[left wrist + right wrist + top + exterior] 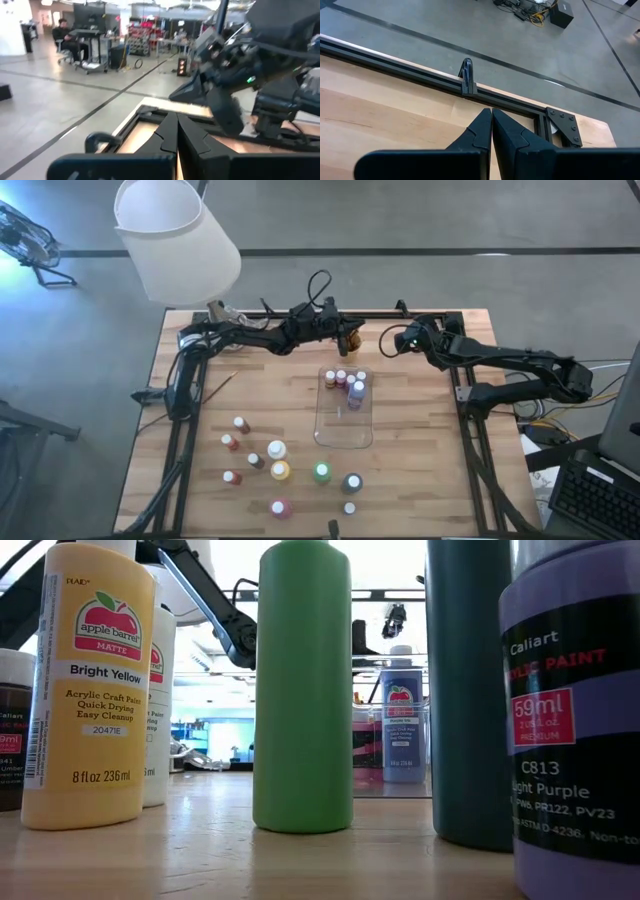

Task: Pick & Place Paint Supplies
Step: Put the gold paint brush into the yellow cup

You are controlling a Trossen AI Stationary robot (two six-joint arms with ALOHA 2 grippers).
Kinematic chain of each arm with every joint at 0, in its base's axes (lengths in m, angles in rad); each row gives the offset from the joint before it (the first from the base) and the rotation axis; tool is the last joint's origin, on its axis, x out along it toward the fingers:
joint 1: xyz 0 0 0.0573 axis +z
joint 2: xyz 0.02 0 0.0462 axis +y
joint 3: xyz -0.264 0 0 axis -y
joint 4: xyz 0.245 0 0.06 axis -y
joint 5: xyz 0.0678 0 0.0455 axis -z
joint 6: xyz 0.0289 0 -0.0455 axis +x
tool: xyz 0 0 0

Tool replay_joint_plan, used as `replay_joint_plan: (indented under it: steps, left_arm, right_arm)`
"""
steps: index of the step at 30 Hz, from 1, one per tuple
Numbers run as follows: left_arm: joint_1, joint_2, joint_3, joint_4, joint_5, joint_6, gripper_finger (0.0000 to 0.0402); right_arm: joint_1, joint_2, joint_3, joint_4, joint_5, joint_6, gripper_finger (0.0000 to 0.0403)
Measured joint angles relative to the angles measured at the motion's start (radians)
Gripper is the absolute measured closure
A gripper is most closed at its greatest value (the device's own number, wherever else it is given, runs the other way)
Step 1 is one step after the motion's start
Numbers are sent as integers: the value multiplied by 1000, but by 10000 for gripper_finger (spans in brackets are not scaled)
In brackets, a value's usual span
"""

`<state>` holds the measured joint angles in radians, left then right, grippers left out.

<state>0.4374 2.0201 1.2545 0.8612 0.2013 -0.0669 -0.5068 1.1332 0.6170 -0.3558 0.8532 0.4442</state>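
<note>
Up at the far edge of the wooden table (pixel 200 470), both arms are close together. The left gripper (pixel 345 337) sits near the far middle, just past the clear plastic tray (pixel 344 438), and its fingers (pixel 170 135) are pressed together. The right gripper (pixel 392 341) is a bit to its right, fingers (pixel 492 127) also closed flat against each other, pointing along the bare wood by the black frame rail (pixel 395 67).

About five small paint bottles (pixel 342 383) are already bunched in the far end of the tray. The rest are loose on the near half of the table: a white-capped one (pixel 277 450), yellow (pixel 281 471), green (pixel 321 473), teal (pixel 352 483), a pink one (pixel 280 508), plus a few small brownish-red ones (pixel 232 443) on the left.

From table level you get the Bright Yellow bottle (pixel 88 690), the green bottle (pixel 304 690) and a Light Purple bottle (pixel 575 730) right up close.
</note>
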Motion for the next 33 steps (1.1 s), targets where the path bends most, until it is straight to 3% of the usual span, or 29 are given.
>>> replay_joint_plan:
  steps: [13,27,33]
  left_arm:
    - [2,0,2,-65,-13,36,400]
    - [2,-1,2,-102,-13,65,340]
    - [1,-66,2,-106,-10,50,322]
  right_arm:
    - [0,0,0,4,0,-2,394]
    - [0,0,0,4,1,-3,394]
    - [0,0,0,4,1,-3,394]
